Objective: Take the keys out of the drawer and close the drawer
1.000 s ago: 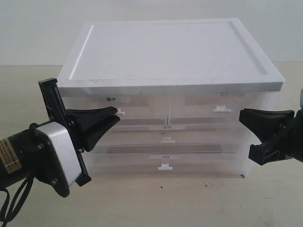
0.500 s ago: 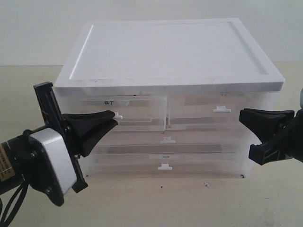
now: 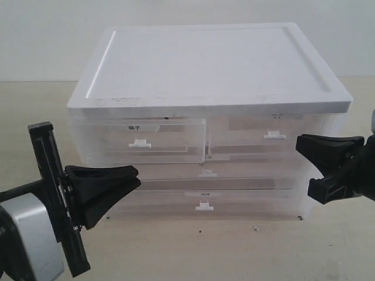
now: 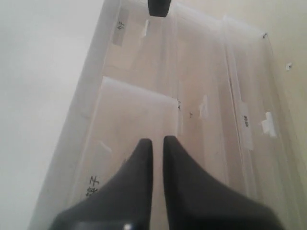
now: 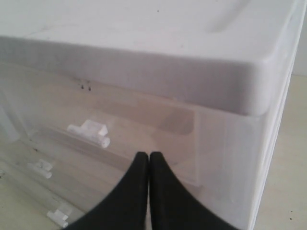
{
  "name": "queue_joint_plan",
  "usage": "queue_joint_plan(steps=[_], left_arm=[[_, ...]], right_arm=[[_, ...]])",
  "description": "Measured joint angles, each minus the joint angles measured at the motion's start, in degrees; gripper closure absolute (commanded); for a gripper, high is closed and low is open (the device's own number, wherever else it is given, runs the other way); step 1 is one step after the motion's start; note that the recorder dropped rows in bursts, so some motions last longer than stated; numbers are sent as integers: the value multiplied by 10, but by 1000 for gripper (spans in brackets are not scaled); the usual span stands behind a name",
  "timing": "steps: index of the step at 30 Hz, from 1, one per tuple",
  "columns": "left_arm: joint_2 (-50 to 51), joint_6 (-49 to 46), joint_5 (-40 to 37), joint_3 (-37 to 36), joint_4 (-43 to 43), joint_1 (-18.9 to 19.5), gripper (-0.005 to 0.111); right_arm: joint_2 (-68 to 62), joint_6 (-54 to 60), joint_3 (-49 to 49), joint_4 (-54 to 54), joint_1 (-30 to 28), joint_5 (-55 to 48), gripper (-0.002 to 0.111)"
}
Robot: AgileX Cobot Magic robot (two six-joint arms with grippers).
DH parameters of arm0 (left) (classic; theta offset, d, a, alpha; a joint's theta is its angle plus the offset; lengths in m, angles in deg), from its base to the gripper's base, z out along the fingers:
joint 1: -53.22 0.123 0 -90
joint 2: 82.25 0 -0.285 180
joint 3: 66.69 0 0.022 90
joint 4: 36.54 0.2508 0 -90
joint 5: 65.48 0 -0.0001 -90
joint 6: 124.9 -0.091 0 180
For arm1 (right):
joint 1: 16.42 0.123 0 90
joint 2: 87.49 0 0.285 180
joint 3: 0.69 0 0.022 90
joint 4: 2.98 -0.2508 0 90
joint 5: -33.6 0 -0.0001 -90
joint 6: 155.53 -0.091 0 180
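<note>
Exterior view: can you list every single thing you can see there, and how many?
cabinet: one, see-through plastic with white top, on the table
bold-label drawer: one, see-through, top left, looks pulled slightly out
faint-label drawer: one, see-through, top right
full-width drawers: two, see-through, lower rows
tab handles: four, white, one per drawer
table: one, beige
wall: white, behind
keys: none visible
left gripper: one, black, jaws shut, front left
right gripper: one, black, jaws shut, right side
</note>
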Motion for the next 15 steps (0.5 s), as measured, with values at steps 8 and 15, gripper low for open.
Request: queue_joint_plan(steps=[8, 15], left_arm=[[-1, 64, -3, 22, -3, 0, 63], [0, 55, -67, 55, -6, 0, 74]], right_arm=[[0, -4, 0, 1, 0, 1, 108], [0, -5, 0, 1, 0, 1, 108]])
